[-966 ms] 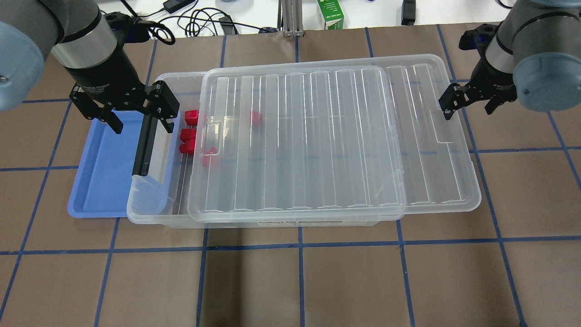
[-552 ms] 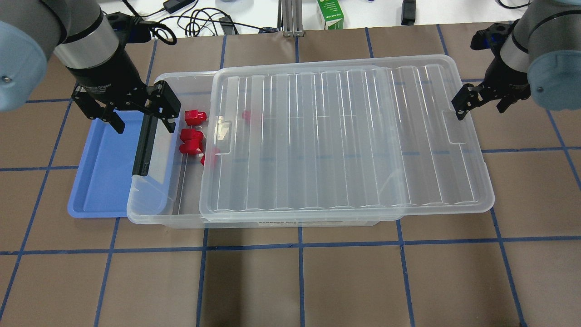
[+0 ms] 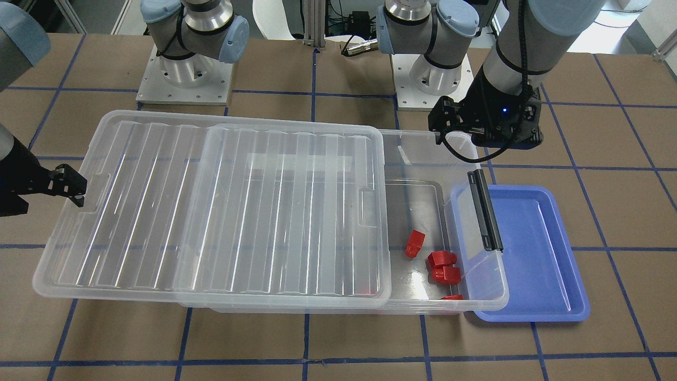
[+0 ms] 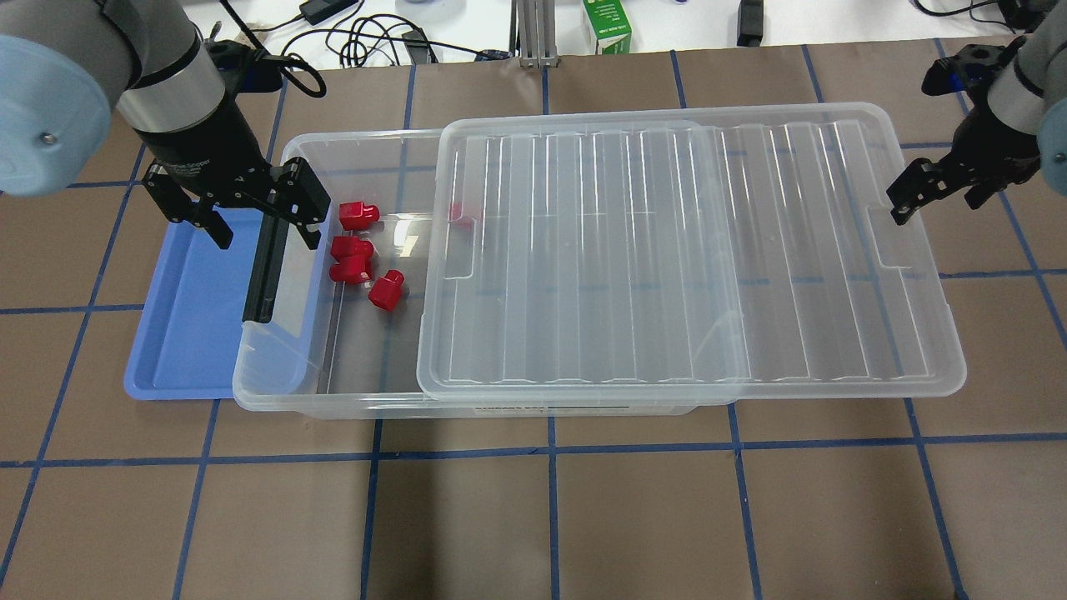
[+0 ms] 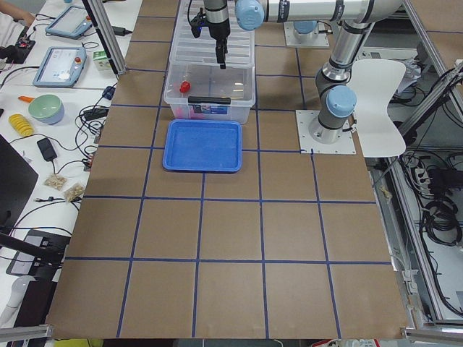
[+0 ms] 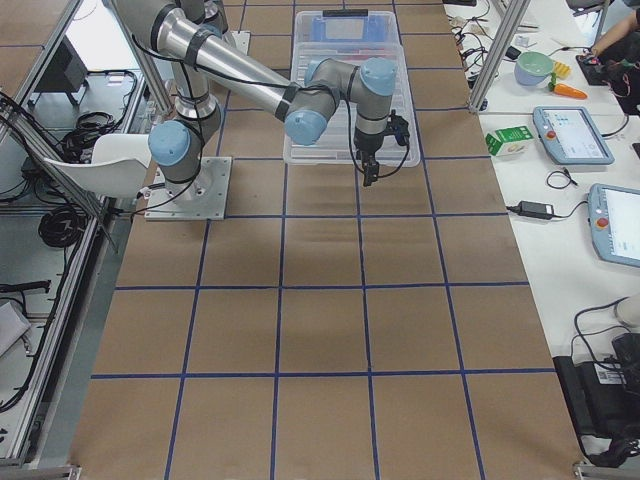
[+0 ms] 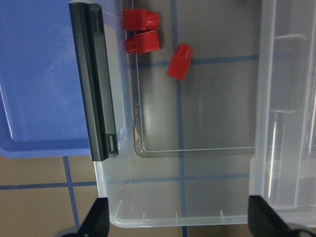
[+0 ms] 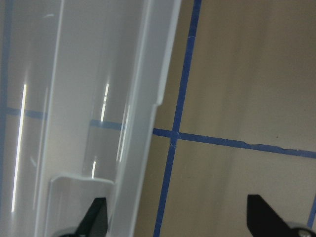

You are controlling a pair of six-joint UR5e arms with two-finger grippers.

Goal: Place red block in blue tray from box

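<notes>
1. The lid (image 4: pixel 667 250) sits offset toward the tabletop's right edge. That bares the left end of the box (image 4: pixel 250 371), so I can reach in from above.
2. My right hand (image 4: pixel 934 204) is spread wide across the lid's right rim and grips nothing. I judge it's placed there to shift the lid.
3. My left hand (image 4: pixel 265 233) hangs open and empty over the latch (image 4: pixel 262 275), next to the bared opening.
4. Four blocks (image 4: pixel 350 247) lie bared at the box's left end, and a fifth is under the lid. The tray (image 4: pixel 183 333), toward the left edge, holds none.
</notes>
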